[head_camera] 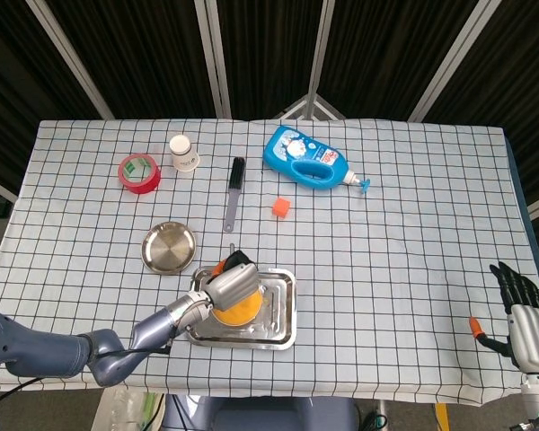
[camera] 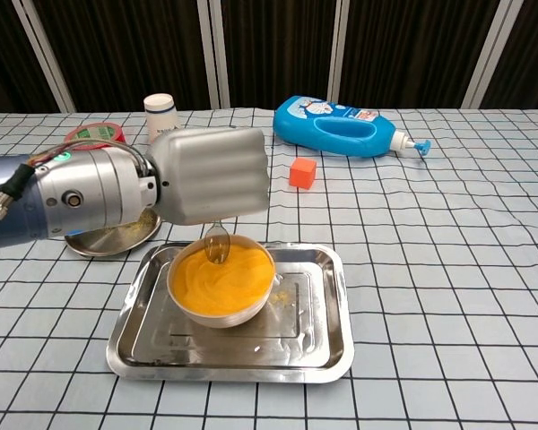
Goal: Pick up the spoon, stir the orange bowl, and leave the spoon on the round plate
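Note:
My left hand (camera: 211,175) hovers over the orange bowl (camera: 221,279) and grips a clear plastic spoon (camera: 218,244) that hangs from its fist. The spoon's tip dips into the bowl's far side; its handle's end sticks out of the fist's far side. The bowl stands in a steel tray (camera: 305,322). From the head view the left hand (head_camera: 232,285) covers most of the bowl (head_camera: 238,311). The round steel plate (head_camera: 169,247) lies bare, left of and behind the tray; the chest view shows its rim (camera: 108,242) under my forearm. My right hand (head_camera: 521,314) hovers open at the table's front right edge.
A black brush (head_camera: 234,193), an orange cube (camera: 302,172) and a blue bottle (camera: 341,125) lie behind the tray. Red tape (head_camera: 138,172) and a white cup (head_camera: 183,153) stand at the back left. A checked cloth covers the table.

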### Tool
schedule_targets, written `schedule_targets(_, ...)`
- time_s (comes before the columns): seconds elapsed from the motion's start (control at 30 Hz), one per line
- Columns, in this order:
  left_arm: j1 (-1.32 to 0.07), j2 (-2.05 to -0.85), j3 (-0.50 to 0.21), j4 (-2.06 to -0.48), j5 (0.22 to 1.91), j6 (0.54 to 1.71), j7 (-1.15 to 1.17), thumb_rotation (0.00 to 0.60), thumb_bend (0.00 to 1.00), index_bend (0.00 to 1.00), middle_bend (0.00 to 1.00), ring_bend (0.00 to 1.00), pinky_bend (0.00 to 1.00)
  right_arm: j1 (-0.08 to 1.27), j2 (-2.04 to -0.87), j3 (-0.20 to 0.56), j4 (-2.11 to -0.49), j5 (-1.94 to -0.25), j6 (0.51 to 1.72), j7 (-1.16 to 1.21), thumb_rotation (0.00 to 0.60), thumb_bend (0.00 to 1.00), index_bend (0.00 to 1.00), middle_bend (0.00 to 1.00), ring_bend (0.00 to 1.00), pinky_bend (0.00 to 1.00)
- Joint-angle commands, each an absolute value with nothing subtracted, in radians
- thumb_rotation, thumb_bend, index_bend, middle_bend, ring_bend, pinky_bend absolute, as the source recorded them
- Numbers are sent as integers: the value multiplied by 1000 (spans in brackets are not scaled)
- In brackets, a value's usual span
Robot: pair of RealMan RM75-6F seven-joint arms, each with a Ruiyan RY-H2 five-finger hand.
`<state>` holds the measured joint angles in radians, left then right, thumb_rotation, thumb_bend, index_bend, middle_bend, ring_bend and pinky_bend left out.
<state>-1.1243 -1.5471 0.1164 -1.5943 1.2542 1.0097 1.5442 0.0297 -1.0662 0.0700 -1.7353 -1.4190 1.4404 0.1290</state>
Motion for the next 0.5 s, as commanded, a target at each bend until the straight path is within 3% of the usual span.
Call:
schedule_targets(0.03, -1120, -1557, 114, -1598, 1257, 1005, 1551, 600, 638, 819, 1000, 1000, 1000, 30, -1066, 70, -1734, -1419, 1441, 129, 600, 394, 0, 0, 0, 0)
schedule_targets(0.5, -1100, -1560, 99, -1661, 1335, 1006, 1483, 600, 637, 819, 1000, 1000, 1000, 30, -1067, 71, -1733, -1419, 1442, 129, 600, 394, 0, 0, 0, 0)
